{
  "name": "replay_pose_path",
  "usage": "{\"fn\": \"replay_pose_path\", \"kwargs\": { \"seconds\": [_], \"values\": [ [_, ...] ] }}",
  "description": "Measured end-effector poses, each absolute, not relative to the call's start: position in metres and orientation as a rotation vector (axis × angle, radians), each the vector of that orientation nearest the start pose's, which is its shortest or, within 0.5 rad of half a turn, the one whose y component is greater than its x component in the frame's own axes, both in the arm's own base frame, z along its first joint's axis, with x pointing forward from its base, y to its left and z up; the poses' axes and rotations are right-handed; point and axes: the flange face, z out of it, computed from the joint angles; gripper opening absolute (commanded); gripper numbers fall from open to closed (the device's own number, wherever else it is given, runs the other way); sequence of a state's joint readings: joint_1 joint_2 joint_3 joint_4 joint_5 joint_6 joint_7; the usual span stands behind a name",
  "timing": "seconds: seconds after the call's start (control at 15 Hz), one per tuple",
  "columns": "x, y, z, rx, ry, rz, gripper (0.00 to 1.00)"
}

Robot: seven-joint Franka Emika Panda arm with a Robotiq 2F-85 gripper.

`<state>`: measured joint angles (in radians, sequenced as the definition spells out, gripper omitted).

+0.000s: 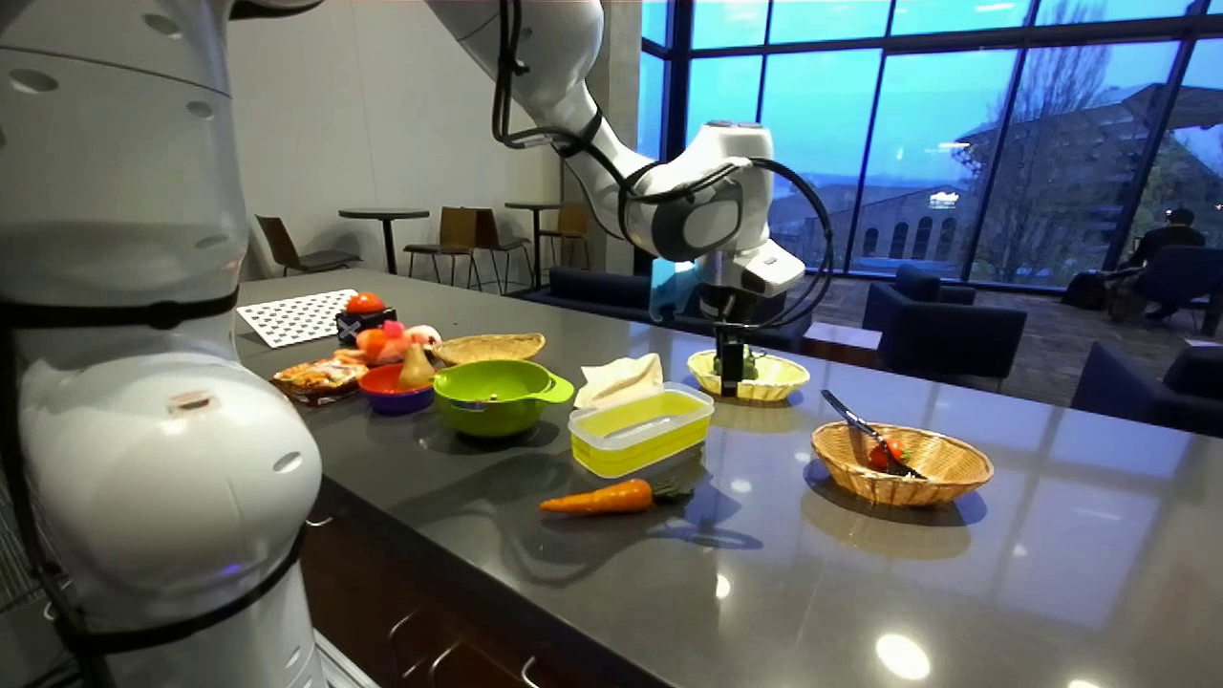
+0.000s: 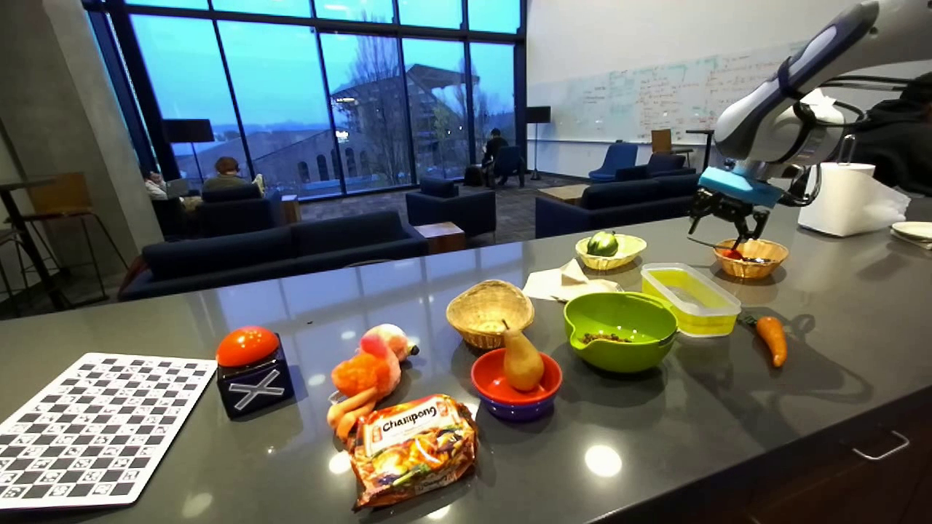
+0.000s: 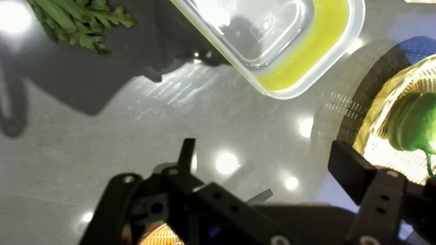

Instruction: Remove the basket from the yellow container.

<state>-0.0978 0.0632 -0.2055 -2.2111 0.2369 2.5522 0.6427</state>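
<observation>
Small basket (image 2: 610, 263), with green pepper (image 3: 414, 122)

On the counter (image 2: 670, 422), lower than the jaws, off to one side; already outside the yellow container (image 3: 323, 44), not touching it. Gripper (image 3: 264, 145): jaws spread wide, holding nothing. Handling, presumably: light, springy, rough weave; green pepper may roll. Suggested hold: bare rim, one finger inside.

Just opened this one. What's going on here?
A robot arm hangs over the counter, its jaws open with nothing between them, so it isn't handling anything. The pale yellow basket, with a green pepper in it, stands on the counter, apart from the yellow container. As things lie, the basket is outside the container, as the task wants.
</observation>
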Motion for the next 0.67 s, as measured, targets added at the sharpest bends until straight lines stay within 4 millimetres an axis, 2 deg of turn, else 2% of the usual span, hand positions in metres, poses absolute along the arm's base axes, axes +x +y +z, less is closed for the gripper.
{"fn": "replay_pose_path", "kwargs": {
  "seconds": [0.4, 0.67],
  "values": [
    [0.5, -0.165, 0.383, -2.476, 1.562, -0.355, 1.0],
    [0.489, -0.167, 0.386, -2.47, 1.562, -0.356, 1.0]
  ]
}}
